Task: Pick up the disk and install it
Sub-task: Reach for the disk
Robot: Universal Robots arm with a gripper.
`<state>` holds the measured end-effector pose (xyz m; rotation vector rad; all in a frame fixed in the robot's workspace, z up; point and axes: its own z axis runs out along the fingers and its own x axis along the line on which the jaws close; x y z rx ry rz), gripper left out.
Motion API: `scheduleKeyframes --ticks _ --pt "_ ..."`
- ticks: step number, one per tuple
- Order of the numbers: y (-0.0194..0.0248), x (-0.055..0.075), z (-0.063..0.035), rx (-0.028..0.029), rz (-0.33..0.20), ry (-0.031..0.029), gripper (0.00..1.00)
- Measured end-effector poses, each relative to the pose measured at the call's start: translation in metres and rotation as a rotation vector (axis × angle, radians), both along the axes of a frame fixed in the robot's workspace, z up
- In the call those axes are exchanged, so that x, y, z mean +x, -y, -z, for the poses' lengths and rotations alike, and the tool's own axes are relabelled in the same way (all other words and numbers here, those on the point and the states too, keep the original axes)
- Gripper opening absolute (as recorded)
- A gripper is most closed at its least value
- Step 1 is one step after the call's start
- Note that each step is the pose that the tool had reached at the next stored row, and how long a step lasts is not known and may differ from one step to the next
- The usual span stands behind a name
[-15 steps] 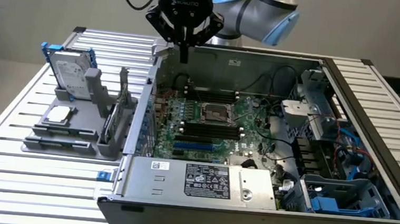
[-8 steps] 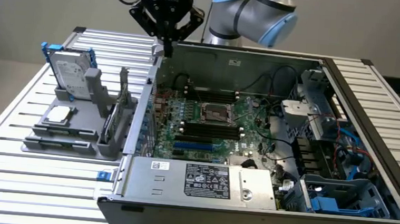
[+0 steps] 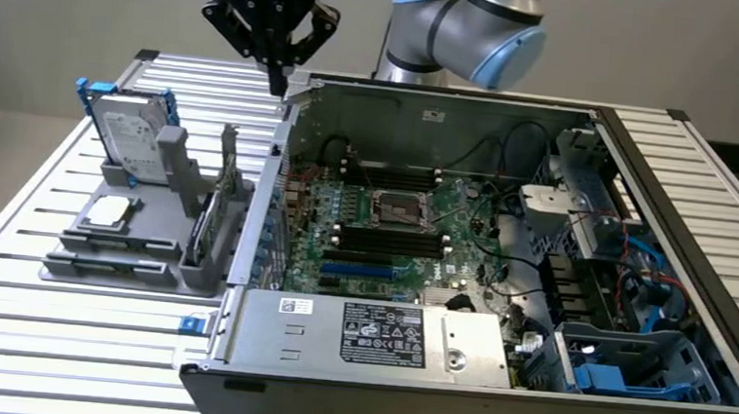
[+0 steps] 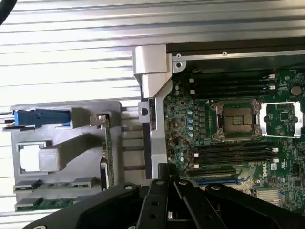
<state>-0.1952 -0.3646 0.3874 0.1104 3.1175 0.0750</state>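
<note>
Disk, look: flat silver-grey rectangle [image 3: 132,134] with a white printed label on its broad face, framed by a blue plastic carrier whose blue tabs stood out at the upper corners.
Disk, place: stood on edge, leaning back, at the far end of the grey holder [image 3: 124,270] on the slatted worktop [image 3: 20,275], at the exterior view's left, outside the computer case [image 3: 455,97].
Disk, wrist view: seen edge-on as a blue strip [image 4: 45,118] (carrier only; the label face was turned away).
Pincer, state: clenched, the finger ends pressed together, with nothing between them [image 3: 277,85].
Pincer, place: in the air over the far-left top corner of the case wall, well apart from the disk; in the wrist view its black fingers [image 4: 164,174] rose over the edge of the motherboard [image 4: 228,119].
Neighbours: a small square chip [image 3: 109,210] lay flat in the holder, nearer the camera than the disk; a power-supply box [image 3: 334,336] with a black label sat at the front of the case.
Hidden: the disk's lower edge sat behind a grey post of the holder.
Cut off: the arm [image 3: 467,23] ran out past the top edge of the exterior view.
Hard to make out: the print on the disk's label could not be read.
</note>
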Motion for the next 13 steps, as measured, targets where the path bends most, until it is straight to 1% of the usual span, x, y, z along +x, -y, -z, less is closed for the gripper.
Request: scheduleKeyframes --ticks 7,13 --pt "-0.0067 -0.032 0.0000 0.0000 0.000 0.0001 0.11" --pt "-0.0146 -0.059 0.0001 -0.0013 0.000 0.0000 0.11"
